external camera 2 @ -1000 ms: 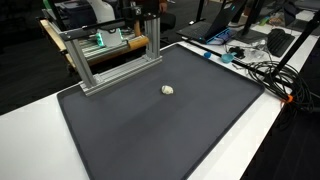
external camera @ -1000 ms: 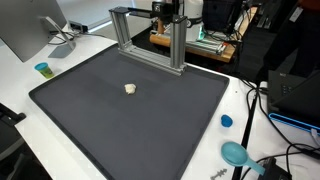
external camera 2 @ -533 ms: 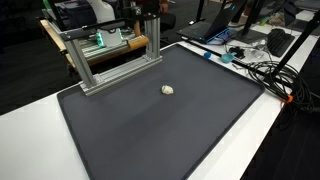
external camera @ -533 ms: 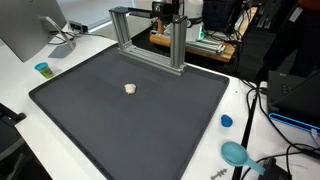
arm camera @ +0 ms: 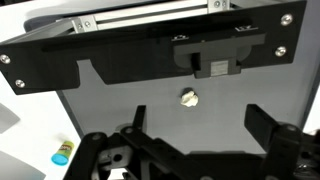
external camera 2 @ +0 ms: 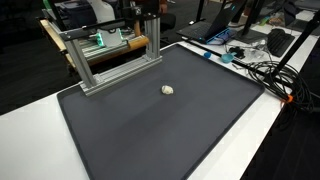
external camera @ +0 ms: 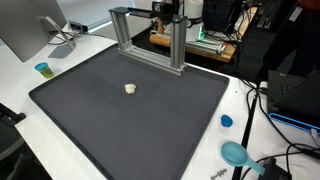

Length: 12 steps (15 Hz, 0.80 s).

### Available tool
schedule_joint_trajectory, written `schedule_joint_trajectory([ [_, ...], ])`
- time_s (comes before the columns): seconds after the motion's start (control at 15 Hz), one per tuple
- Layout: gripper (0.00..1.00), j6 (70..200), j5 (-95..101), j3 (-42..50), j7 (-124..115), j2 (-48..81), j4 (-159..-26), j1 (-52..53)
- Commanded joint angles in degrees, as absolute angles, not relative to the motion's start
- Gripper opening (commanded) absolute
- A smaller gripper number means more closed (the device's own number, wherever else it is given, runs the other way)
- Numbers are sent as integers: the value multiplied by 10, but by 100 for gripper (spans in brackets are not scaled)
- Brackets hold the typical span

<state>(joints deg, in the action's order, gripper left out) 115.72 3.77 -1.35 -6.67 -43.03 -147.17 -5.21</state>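
Observation:
A small whitish lump (external camera: 130,88) (external camera 2: 168,89) lies alone on the dark mat (external camera: 150,120) (external camera 2: 160,130). In the wrist view the lump (arm camera: 188,97) shows on the mat just beyond my gripper (arm camera: 200,125). The gripper's fingers (arm camera: 266,122) stand wide apart with nothing between them. The gripper hangs high, out of sight in both exterior views, above the aluminium frame (external camera: 150,35) (external camera 2: 110,50), well away from the lump. The frame's dark top bar (arm camera: 150,55) crosses the wrist view.
The mat lies on a white table (external camera: 245,110). A small blue cup (external camera: 42,69) (arm camera: 63,152), a blue cap (external camera: 226,121) and a teal round object (external camera: 236,153) sit off the mat. A monitor (external camera: 25,30) stands at one corner; cables (external camera 2: 255,68) trail along the table's edge.

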Motion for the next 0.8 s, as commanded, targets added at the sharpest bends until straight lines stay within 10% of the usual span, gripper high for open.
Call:
schedule_joint_trajectory([
  [0.0, 100, 1131, 0, 7, -37, -461, -1493, -18],
  [0.73, 100, 1162, 23, -13, -69, -471, -1504, -33],
])
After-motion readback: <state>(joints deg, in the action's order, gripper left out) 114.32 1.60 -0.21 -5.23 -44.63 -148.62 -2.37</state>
